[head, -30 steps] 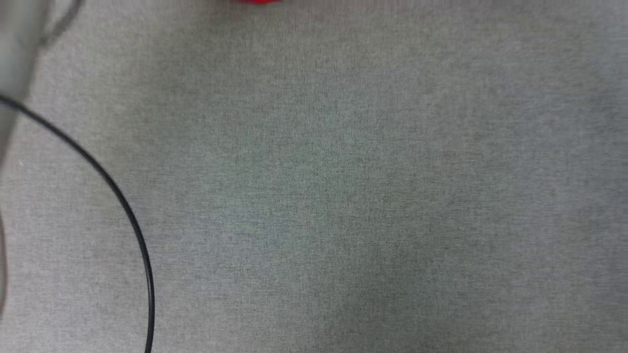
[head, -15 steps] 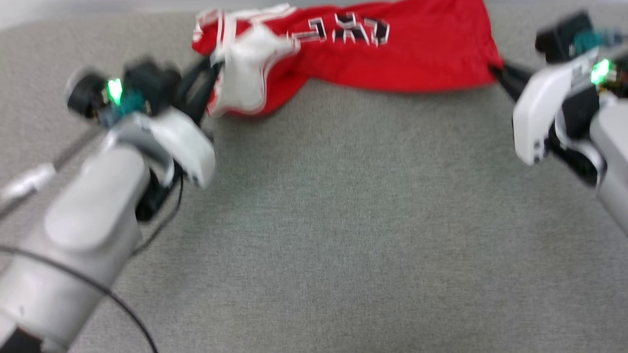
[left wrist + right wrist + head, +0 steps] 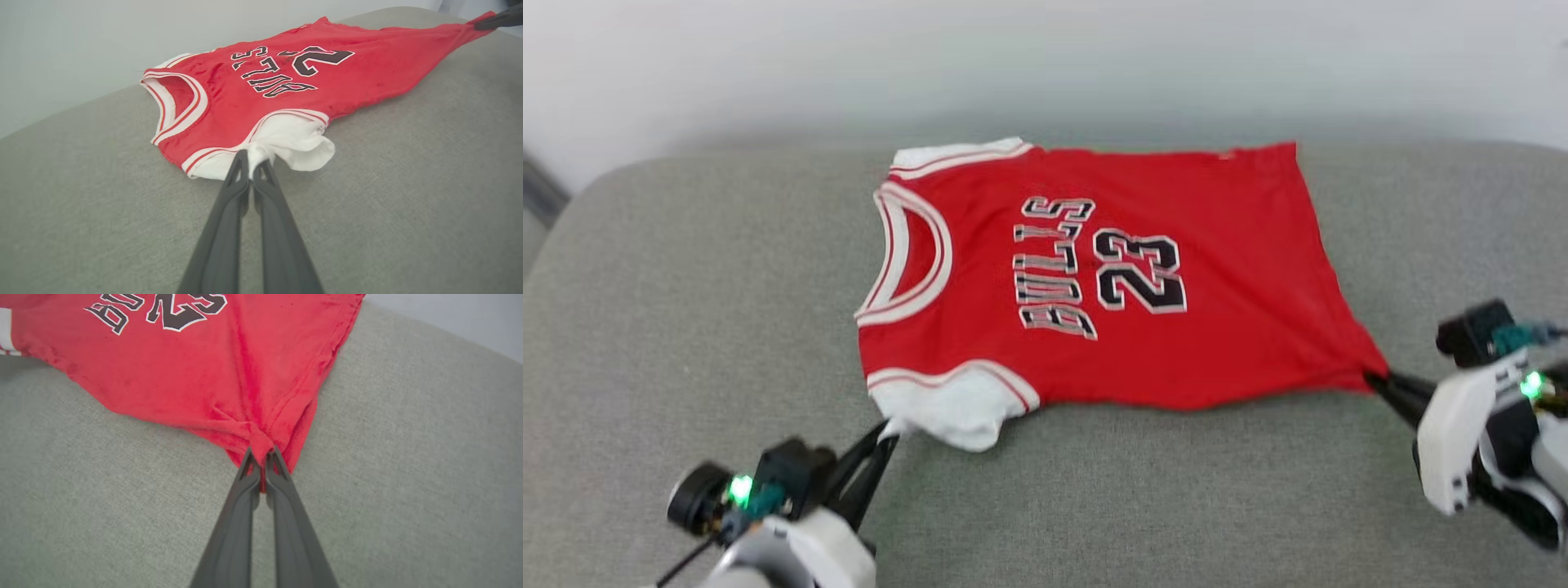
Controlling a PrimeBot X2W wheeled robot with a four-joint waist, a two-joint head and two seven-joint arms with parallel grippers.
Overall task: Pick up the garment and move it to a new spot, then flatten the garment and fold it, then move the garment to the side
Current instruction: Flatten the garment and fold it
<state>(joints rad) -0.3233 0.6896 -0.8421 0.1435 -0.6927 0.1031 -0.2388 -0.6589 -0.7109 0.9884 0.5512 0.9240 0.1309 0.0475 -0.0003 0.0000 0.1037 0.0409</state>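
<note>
The garment (image 3: 1176, 212), a red jersey with a black 23 and lettering, lies spread face up on the grey cushion (image 3: 686, 286), neck to the left. My left gripper (image 3: 892, 431) is shut on its near white sleeve panel (image 3: 294, 139). At the right, my right gripper (image 3: 1372, 379) is shut on the near hem corner (image 3: 261, 445), which is drawn to a point. In the left wrist view my left gripper (image 3: 252, 161) pinches bunched white cloth. The right wrist view has my right gripper (image 3: 261, 453) clamped on gathered red cloth.
The grey cushion runs wide to the left, right and front of the jersey. Its rounded back edge (image 3: 768, 151) meets a pale wall (image 3: 1045, 57) just behind the jersey. The cushion's left corner (image 3: 572, 204) curves away.
The head camera has tilted up from bare cushion to the whole scene. The jersey, bunched between both grippers half a second ago, now lies spread flat, still held at both near corners.
</note>
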